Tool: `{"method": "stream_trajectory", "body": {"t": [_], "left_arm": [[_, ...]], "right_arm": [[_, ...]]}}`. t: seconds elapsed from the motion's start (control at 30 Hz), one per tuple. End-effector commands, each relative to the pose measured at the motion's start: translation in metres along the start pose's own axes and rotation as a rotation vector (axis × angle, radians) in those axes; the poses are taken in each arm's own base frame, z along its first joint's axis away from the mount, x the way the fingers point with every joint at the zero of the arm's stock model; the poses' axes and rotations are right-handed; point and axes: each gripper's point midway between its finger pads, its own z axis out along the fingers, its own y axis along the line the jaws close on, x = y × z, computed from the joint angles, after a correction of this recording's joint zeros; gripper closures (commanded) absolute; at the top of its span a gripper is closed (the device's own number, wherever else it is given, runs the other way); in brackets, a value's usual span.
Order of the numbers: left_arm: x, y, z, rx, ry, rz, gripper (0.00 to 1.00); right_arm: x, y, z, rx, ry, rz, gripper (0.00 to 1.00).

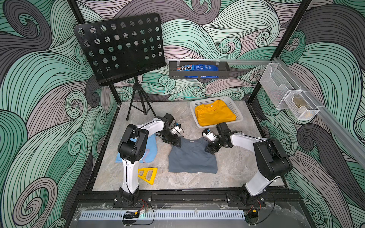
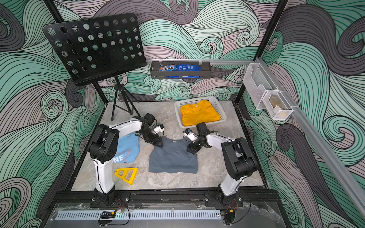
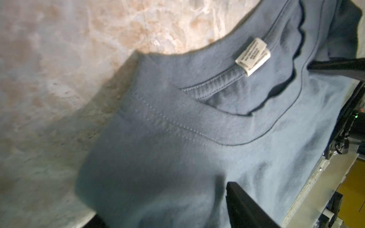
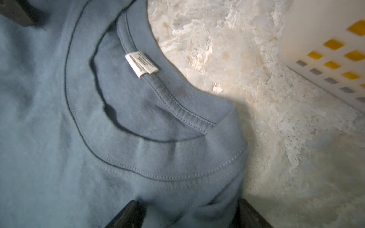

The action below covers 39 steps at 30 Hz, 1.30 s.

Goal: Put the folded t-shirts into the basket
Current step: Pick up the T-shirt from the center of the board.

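Marbled stone-look bench [image 1: 197, 181] spreads under everything you work with. At its far left corner stands a black perforated music stand [image 1: 126, 59]. Your grey tee [image 1: 192, 158] lies folded flat at mid-bench, collar toward the far side, between the two arms. The white basket [image 1: 207, 101] sits at the far right of the bench, and the yellow tee [image 1: 215, 114] already lies folded inside it. The blue tee [image 2: 128, 146] rests on the left of the bench, partly hidden by your left arm. A yellow triangle [image 1: 154, 175] lies near the front, just beside that arm's base.

Your left tool [image 1: 176, 143] is at the grey tee's far left corner, jaws spread astride the cloth. Your right tool [image 1: 210, 150] is at its far right corner, jaws likewise apart with the shoulder fold between them. A white label [image 4: 141, 64] shows inside the collar.
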Motion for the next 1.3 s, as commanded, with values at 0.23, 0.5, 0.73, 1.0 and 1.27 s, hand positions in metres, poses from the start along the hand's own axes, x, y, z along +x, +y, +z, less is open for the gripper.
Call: {"method": "stream_trajectory", "body": {"t": [0.23,0.5,0.73,1.0,1.27], "left_arm": [[0.018,-0.002,0.022,0.021,0.033,-0.046,0.71],[0.002,-0.009,0.000,0.024,-0.073,-0.014,1.00],[-0.014,-0.029,-0.046,0.092,-0.271,0.020,1.00],[-0.031,-0.076,-0.107,0.182,-0.417,0.129,1.00],[-0.067,-0.119,-0.184,0.220,-0.641,0.188,1.00]], "right_arm": [[-0.008,0.022,0.008,-0.086,-0.013,0.007,0.66],[-0.037,0.027,-0.016,-0.100,-0.154,-0.030,1.00],[-0.056,0.029,-0.065,-0.085,-0.330,-0.095,1.00],[-0.084,0.026,-0.131,-0.053,-0.496,-0.132,1.00],[-0.118,0.010,-0.208,0.057,-0.649,-0.130,1.00]]}}
